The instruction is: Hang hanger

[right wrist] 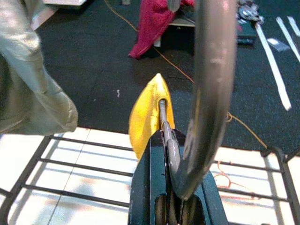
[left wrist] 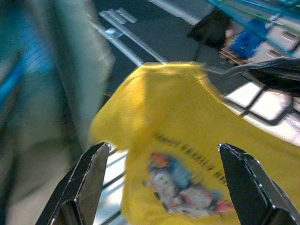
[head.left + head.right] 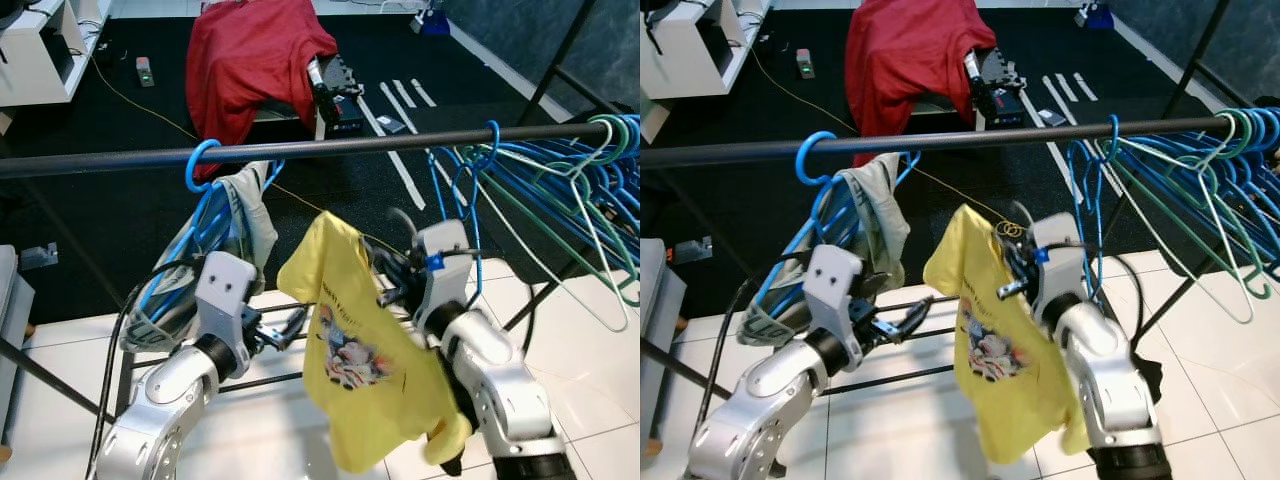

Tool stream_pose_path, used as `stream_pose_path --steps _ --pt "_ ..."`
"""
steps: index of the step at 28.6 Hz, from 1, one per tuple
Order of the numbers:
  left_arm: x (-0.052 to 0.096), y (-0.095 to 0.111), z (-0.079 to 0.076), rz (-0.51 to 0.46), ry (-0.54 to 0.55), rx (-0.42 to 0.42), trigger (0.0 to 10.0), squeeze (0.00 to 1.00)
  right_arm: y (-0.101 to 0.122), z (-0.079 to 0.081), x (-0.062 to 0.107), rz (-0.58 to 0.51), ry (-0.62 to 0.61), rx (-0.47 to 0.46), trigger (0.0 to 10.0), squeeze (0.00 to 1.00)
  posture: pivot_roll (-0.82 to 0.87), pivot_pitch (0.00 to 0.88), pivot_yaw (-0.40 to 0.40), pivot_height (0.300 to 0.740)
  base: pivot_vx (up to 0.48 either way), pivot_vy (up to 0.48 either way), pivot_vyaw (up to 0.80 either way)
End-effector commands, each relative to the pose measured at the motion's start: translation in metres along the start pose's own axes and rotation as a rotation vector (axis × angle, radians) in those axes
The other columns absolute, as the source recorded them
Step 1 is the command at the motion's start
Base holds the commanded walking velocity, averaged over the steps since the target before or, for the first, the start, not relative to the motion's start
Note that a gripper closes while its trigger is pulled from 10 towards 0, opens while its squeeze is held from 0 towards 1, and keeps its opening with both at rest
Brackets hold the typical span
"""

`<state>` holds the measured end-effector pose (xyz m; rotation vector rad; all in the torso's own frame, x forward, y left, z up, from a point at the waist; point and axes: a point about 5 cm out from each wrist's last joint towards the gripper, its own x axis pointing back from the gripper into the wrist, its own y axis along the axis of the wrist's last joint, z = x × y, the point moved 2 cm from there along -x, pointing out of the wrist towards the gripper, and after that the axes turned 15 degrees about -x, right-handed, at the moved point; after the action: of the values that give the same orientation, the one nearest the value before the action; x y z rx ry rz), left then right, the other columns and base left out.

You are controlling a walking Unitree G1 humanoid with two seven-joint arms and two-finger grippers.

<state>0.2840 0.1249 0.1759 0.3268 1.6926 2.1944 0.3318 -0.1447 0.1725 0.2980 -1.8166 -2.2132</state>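
We see a black carpet further away and white floor tiles near us. A red cloth covers something on the carpet. A white shelf stands at far left.

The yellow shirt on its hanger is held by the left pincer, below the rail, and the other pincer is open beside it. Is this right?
Not quite: the right pincer holds it. The right wrist view shows its fingers shut on the hanger's hook, with the yellow shirt below the rail. The left pincer is the open one beside it.
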Motion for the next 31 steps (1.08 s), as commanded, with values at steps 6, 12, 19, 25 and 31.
stream_pose_path --steps 6,12,19,25,31 --pt "0.011 -0.019 0.020 0.072 0.167 0.047 10.0 0.00 -0.013 0.013 -0.004 0.028 -0.008 -0.076 10.0 0.00 -0.07 0.219 -0.071 0.740 0.000 0.000 0.00" --pt "0.008 -0.023 0.020 0.079 0.190 0.059 10.0 0.00 -0.011 0.017 -0.010 0.031 -0.001 -0.090 10.0 0.00 -0.07 0.220 -0.084 0.740 0.000 0.000 0.00" --pt "0.004 -0.018 0.021 0.065 0.203 0.074 10.0 0.00 -0.008 0.019 -0.012 0.034 0.009 -0.090 10.0 0.00 -0.07 0.205 -0.088 0.740 0.000 0.000 0.00" --pt "0.003 -0.018 0.023 0.062 0.209 0.073 10.0 0.00 -0.010 0.019 -0.012 0.033 0.002 -0.103 10.0 0.00 -0.06 0.190 -0.083 0.740 0.000 0.000 0.00" --pt "0.000 -0.019 0.025 0.070 0.203 0.072 10.0 0.00 -0.010 0.018 -0.014 0.031 -0.008 -0.119 10.0 0.00 -0.06 0.191 -0.075 0.740 -0.187 0.000 0.00"
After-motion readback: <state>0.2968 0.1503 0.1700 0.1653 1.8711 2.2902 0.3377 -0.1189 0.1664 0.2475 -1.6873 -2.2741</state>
